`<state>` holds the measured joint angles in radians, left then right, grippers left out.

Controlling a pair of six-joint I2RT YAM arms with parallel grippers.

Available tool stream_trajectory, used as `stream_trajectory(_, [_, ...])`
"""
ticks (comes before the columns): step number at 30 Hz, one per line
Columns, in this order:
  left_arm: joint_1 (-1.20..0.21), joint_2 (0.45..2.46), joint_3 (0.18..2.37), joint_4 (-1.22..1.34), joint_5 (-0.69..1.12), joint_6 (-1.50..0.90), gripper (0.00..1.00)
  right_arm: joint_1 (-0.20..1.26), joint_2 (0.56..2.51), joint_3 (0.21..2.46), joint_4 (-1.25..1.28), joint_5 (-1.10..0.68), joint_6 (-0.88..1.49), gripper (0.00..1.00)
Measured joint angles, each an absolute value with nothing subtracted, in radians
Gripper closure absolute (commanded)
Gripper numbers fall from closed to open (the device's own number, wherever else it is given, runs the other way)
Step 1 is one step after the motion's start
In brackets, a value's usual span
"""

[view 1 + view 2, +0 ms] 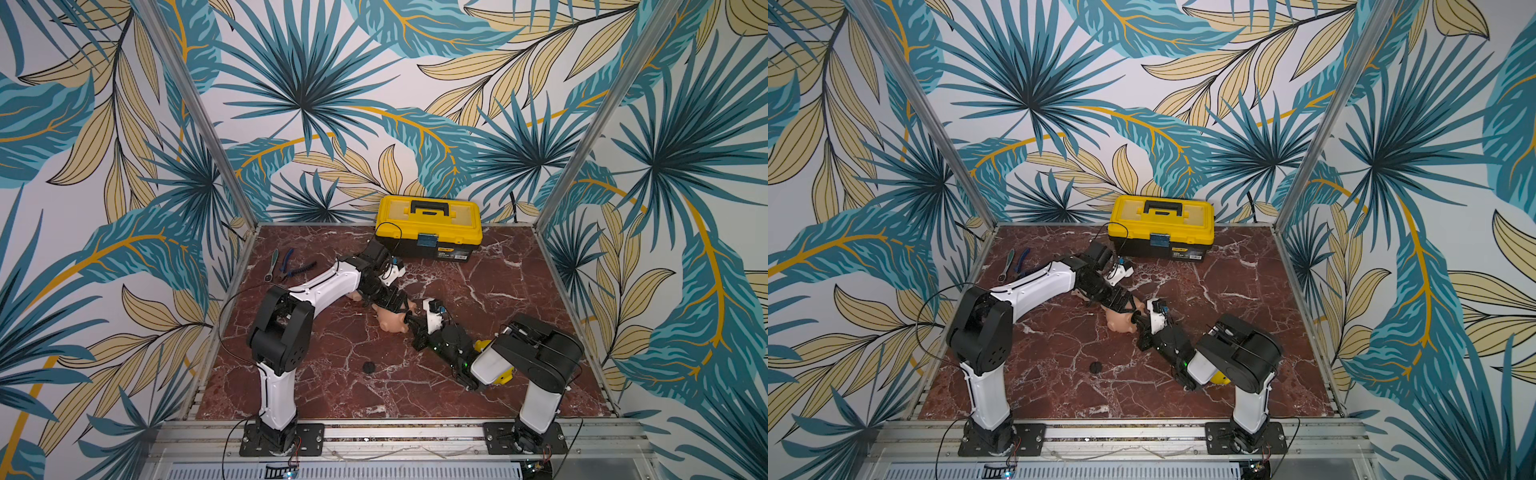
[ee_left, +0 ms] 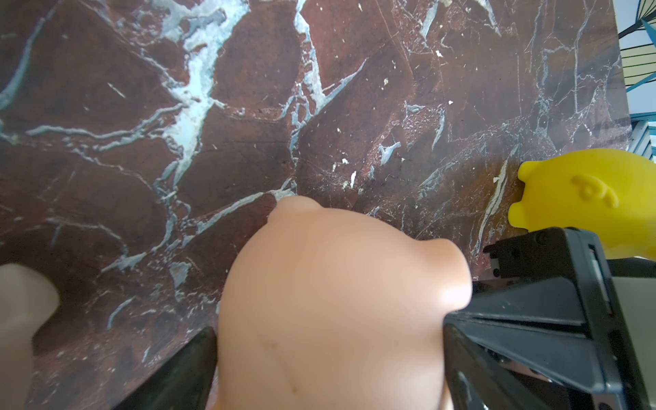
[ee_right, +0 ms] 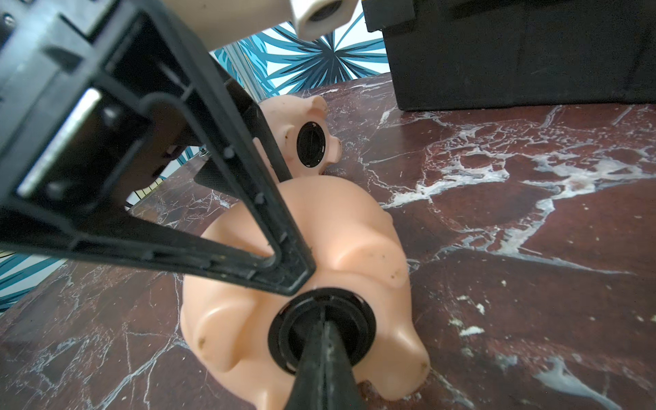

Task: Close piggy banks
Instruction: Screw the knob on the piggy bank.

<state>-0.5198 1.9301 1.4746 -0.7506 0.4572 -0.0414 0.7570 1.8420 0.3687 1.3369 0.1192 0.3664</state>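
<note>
Three piggy banks are lying on the red marble table (image 1: 519,291), and I am counting one of each colour. The peach-pink pig (image 1: 390,321) is lying in the middle of the table, tipped so that its belly is facing the right arm. The left claw (image 2: 328,330) is clamping it, with a black finger (image 2: 177,369) pressing against each flank (so the jaws are standing wide, yet gripping). The right claw (image 3: 324,342) is pinched fully closed. Its tips are pushing against the black round plug (image 3: 355,319) that is sitting in that pig's belly hole. Whether they are nipping the plug's ridge I cannot tell.

The pale pink pig (image 3: 287,120) is lying on its side just beyond, toward the far left. It is showing only partly behind the left arm in both top views, and a second plug (image 3: 311,143) is sitting in its belly. The yellow pig (image 2: 585,198) is lying to the near right, mostly tucked under the right arm, apart from the other two.

A third black disc (image 1: 368,366) is lying loose on the near part of the table, clear of all three pigs. One yellow-and-black toolbox (image 1: 428,226) is standing against the far wall with its lid down. Two hand tools (image 1: 286,266), as far as I can make out, are lying at the far left.
</note>
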Motion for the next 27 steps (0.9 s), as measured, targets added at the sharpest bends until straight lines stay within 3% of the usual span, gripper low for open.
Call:
stream_trajectory(12, [-0.517, 1.93, 1.475, -0.749, 0.457, -0.046, 0.04, 0.757, 1.854, 0.378, 1.342, 0.124, 0.407, 1.0])
stream_trajectory(27, [-0.517, 1.93, 1.46, -0.713, 0.472, -0.052, 0.04, 0.753, 1.79, 0.39, 1.227, 0.134, 0.625, 1.0])
